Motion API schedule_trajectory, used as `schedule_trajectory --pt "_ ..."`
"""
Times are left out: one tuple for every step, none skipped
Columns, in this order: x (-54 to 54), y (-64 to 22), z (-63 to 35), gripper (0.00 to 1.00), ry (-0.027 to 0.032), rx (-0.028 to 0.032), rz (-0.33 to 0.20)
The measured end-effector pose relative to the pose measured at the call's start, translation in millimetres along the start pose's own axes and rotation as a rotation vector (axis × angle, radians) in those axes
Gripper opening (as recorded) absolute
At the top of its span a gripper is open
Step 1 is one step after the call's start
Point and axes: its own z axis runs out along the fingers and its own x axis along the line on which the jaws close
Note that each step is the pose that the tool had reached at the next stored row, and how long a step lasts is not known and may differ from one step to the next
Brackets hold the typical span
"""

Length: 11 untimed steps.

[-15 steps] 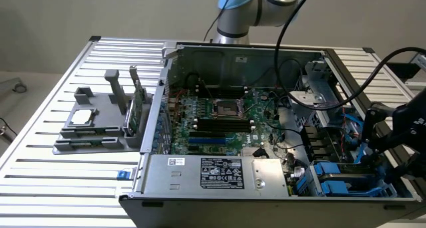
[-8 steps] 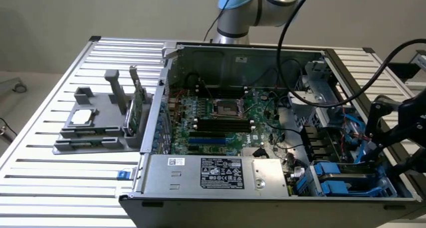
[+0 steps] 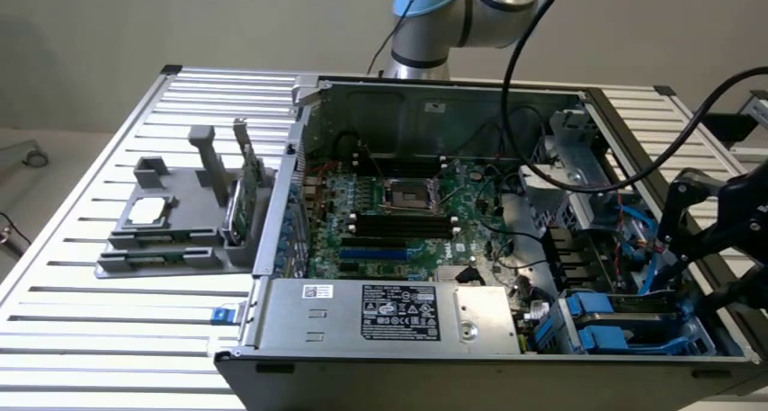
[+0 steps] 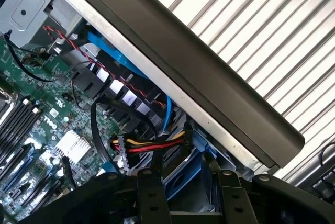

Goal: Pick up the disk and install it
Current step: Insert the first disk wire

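The open computer case (image 3: 420,204) lies on the slatted table. My black gripper (image 3: 702,281) hangs over the drive bay at the case's corner, on the exterior view's right. The disk (image 3: 618,308), with its blue carrier, sits low in that bay under the gripper. In the wrist view the two dark fingers (image 4: 149,192) stand wide apart, and the disk's blue carrier (image 4: 180,172) fills the gap between them. The gripper (image 4: 188,182) is not shut on its sides. The disk's label is hidden.
A red, yellow and black power cable (image 4: 152,144) and a blue data cable (image 4: 166,114) run close to the bay. The case's side wall (image 4: 209,72) stands beside it. The power supply (image 3: 397,317) lies along the front. A grey fixture (image 3: 180,222) holds a chip and a green card.
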Motion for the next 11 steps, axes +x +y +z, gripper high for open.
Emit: schedule_trajectory --pt "-0.7 -0.5 0.7 0.43 0.0004 -0.0006 0.005" --pt "-1.5 -1.2 1.4 0.43 0.0007 -0.0010 0.010" --pt "-2.4 -1.9 2.0 0.43 0.0008 -0.0013 0.015" --pt "-3.4 -2.6 2.7 0.43 0.0011 -0.0018 0.020" --pt "-4.2 -3.3 3.3 0.43 0.0014 -0.0023 0.025" --pt "-4.9 -3.8 3.8 0.43 0.0016 -0.0027 0.031" --pt "-5.3 -4.1 4.3 0.43 0.0019 -0.0033 0.038" --pt "-5.5 -4.2 5.0 0.43 0.0026 -0.0042 0.046" --pt "-5.8 -4.4 5.5 0.43 0.0031 -0.0050 0.054" --pt "-6.1 -4.6 6.0 0.43 0.0036 -0.0057 0.062" --pt "-6.5 -4.8 6.6 0.43 0.0040 -0.0065 0.070"
